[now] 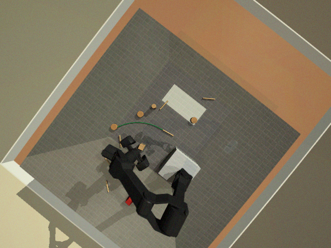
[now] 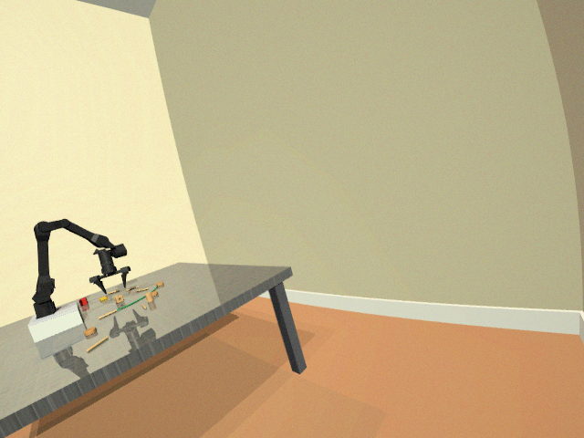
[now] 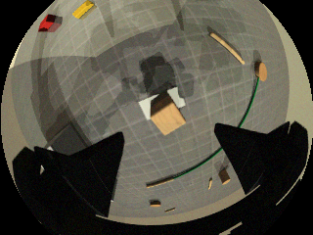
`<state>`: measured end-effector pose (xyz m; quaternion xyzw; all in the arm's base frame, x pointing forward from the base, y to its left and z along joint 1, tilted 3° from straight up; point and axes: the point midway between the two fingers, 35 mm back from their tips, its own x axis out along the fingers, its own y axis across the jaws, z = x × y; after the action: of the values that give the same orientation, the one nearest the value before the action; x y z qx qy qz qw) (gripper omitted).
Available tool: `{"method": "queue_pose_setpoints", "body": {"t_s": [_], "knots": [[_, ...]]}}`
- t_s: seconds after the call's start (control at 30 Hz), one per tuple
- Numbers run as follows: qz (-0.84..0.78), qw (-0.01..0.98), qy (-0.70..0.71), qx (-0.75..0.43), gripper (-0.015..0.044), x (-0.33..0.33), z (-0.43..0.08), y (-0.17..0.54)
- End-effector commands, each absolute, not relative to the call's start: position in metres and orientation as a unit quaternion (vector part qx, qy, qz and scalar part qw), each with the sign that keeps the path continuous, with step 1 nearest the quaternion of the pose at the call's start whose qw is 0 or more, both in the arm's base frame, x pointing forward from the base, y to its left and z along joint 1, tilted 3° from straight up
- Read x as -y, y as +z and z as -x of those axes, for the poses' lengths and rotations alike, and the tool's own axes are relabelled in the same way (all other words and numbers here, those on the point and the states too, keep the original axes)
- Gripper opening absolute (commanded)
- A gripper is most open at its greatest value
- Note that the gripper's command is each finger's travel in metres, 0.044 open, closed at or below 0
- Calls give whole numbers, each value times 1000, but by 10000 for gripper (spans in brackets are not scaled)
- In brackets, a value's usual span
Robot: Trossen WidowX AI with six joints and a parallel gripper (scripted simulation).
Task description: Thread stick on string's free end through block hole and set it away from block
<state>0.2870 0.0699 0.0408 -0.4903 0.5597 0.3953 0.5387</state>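
The jaws of the gripper (image 1: 135, 152) (image 2: 115, 289) (image 3: 169, 130) are spread wide, with nothing between the fingertips. The gripper points down and hangs above the counter (image 1: 227, 106) (image 2: 245, 275) (image 3: 112, 110). In the wrist view, the wooden block (image 1: 141, 146) (image 2: 119, 298) (image 3: 167, 117) appears between the fingertips; it sits on the counter below them. Its hole is visible in the exterior view.

Directions below refer to the top view. The string stick (image 1: 168, 133) (image 2: 107, 314) (image 3: 159, 183) lies on the counter, outside the block, on the side toward the right corner. The green string (image 1: 138, 122) (image 2: 136, 302) (image 3: 250, 105) bows toward the top corner and runs to the round button (image 1: 114, 126) (image 2: 160, 284) (image 3: 262, 71), located toward the upper-left edge. The string passes beside the block, not through it.

A round disc (image 1: 140, 113) and a small cylinder (image 1: 153, 106) stand between the string and the top corner. A loose stick (image 1: 208, 98) lies toward the upper-right edge. A red block (image 1: 129, 201) (image 2: 83, 301) (image 3: 48, 23) sits toward the lower-left edge, partly covered by the arm in this view.
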Motion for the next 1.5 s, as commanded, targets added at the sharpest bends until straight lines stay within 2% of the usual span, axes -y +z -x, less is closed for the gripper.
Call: {"method": "queue_pose_setpoints", "body": {"t_s": [0.0,0.6,0.83,0.87,1.17,1.47], "knots": [[576,457,526,-428,440,-64,-288,42],[576,457,526,-428,440,-64,-288,43],[575,458,523,-431,256,-64,-288,42],[575,458,523,-431,244,-64,-288,42],[575,458,523,-431,244,-64,-288,42],[575,458,523,-431,7,-64,-288,42]]}}
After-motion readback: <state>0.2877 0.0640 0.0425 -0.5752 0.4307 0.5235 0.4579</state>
